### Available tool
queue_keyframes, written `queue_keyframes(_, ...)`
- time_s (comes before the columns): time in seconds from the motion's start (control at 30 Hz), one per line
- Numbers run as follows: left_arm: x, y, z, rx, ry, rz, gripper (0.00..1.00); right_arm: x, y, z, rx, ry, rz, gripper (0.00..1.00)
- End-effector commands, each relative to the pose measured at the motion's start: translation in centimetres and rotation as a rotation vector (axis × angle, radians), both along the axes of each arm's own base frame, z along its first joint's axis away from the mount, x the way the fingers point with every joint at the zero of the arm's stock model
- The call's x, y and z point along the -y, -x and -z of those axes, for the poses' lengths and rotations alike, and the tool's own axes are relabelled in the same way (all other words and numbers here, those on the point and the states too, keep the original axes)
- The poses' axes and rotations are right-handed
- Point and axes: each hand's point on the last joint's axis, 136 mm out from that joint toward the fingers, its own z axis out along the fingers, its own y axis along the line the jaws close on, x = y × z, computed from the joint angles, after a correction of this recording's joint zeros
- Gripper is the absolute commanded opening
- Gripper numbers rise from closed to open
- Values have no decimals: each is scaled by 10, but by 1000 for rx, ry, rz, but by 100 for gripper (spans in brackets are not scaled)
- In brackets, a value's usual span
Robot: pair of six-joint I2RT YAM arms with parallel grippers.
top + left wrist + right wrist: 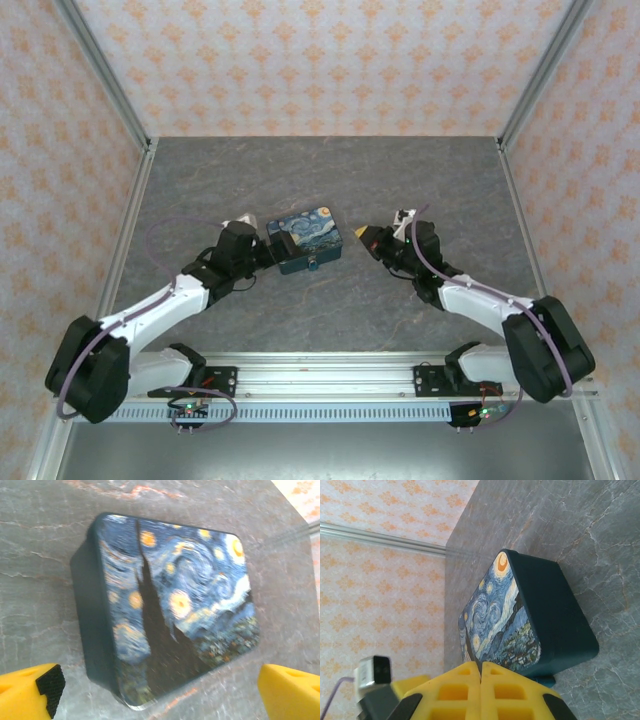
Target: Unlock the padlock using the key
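Yellow fingers [30, 692] of the left gripper [157, 685] stand wide apart with nothing held between them. A painted tin box lies just beyond their tips, lid up, and we see no contact with it. From above, the left gripper's fingers are over the left part of the box.

The right gripper [481, 675] has its fingers pressed flat together, and we see nothing caught between the pads. It points at the box's [505, 615] right side. From above, the right gripper [364, 234] is near that side but apart from it.

A small teal piece [546, 680] pokes out under the box edge nearest the right fingertips. Too little of it shows for us to say whether it is the key. A small pale fitting [315, 262] sits on the box's near side, too small to read.

The box rests flat on the grey marbled table [300, 180], roughly midway between the two grippers.

Progress, our judgement: early.
- Done: both arms are brought in beside the box.
- Not done: the padlock is not gripped, and no key can be confirmed in either gripper.
- We cannot see a shackle, so whether the padlock is locked or open is undetermined.
- Left to do: brace the padlock, secure the key, seat its blade in the keyhole and turn it.
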Motion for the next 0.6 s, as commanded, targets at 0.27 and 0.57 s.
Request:
queue_keyframes(0.27,60,36,15,13,-65,197,99,-32,-53,-22,40,-88,-14,0)
queue_keyframes(0.57,93,24,34,54,-150,332,93,-48,-82,-14,1,-147,0,0)
